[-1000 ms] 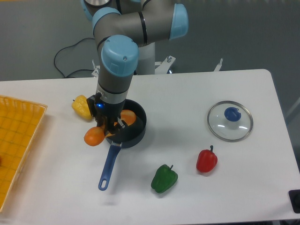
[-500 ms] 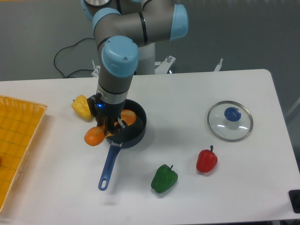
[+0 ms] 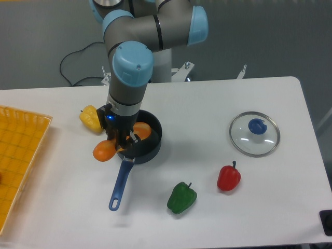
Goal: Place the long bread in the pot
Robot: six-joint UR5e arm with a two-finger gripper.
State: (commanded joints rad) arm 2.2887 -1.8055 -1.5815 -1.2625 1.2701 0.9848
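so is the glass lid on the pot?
No, the glass lid lies flat on the table, well to the right of the pot.

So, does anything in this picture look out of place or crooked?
No. The gripper holds one orange thing up at the left of the pot, and another is inside the pot. Nothing looks spilled or damaged.

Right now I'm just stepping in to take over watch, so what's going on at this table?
The arm's gripper is down over the pot, with one orange thing held in the air at the left and another inside the pot. The yellow pepper sits behind; the lid lies apart at right.
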